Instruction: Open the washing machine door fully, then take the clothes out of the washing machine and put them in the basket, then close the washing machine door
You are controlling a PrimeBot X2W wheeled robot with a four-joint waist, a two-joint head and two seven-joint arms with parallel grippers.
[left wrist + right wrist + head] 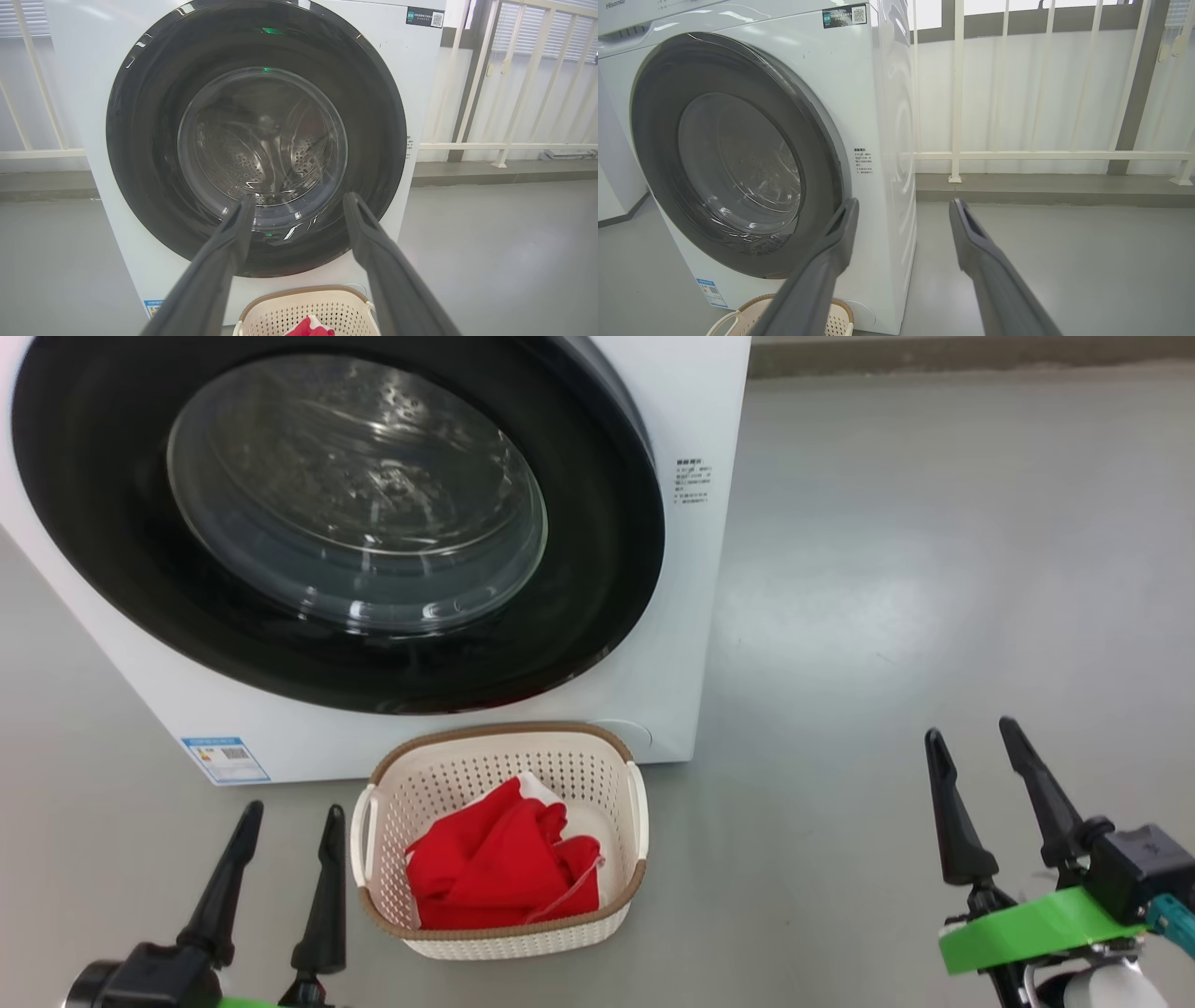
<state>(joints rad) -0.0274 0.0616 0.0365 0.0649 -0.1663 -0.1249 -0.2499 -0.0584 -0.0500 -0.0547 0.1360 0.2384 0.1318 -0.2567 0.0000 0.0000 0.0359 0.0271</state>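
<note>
left gripper (293, 810), basket (504, 729), apparently closed door (602, 569)

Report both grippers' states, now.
Left gripper: open, holding nothing.
Right gripper: open, holding nothing.
</note>
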